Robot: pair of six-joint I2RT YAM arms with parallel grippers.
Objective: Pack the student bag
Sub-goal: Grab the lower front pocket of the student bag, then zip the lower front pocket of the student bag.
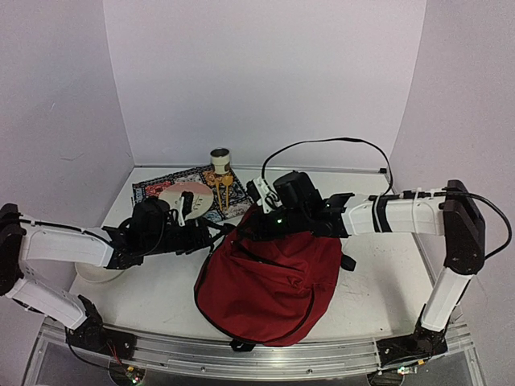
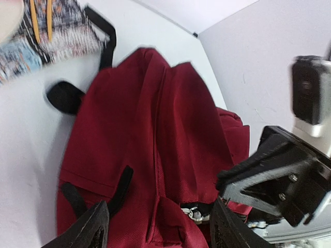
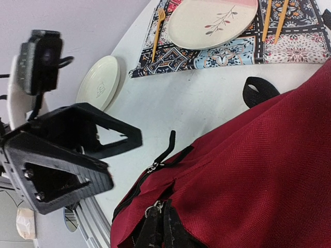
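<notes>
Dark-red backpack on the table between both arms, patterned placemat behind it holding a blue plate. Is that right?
Not quite: the plate on the patterned placemat is cream with a leaf sprig, not blue, as the right wrist view shows. The rest is right, including where the dark-red backpack lies.

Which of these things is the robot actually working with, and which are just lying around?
Part of the job:
student bag
zipper pull
right gripper
left gripper

Just lying about:
placemat
leaf-patterned plate
yellow fork
cup
small white plate
</notes>
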